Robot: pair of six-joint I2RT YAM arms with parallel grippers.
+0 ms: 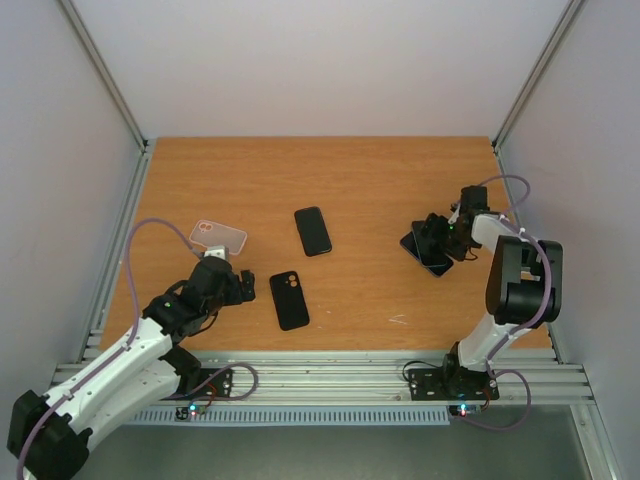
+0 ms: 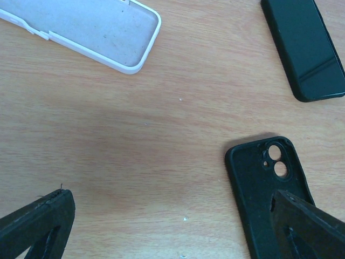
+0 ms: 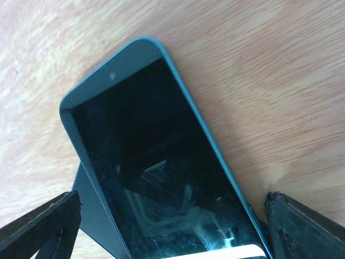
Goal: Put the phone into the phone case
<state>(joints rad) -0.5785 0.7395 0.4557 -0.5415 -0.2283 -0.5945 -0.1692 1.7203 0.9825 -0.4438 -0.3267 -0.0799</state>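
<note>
Right wrist shows right claw (image 3: 171,202) spread astride the phone (image 3: 156,140); left claw (image 2: 172,199) gapes empty.

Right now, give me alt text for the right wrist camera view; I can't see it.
A dark-screened phone with a teal edge lies diagonally on the wooden table, between the open fingers of the right gripper. A flat dark object shows from under its left edge.
</note>
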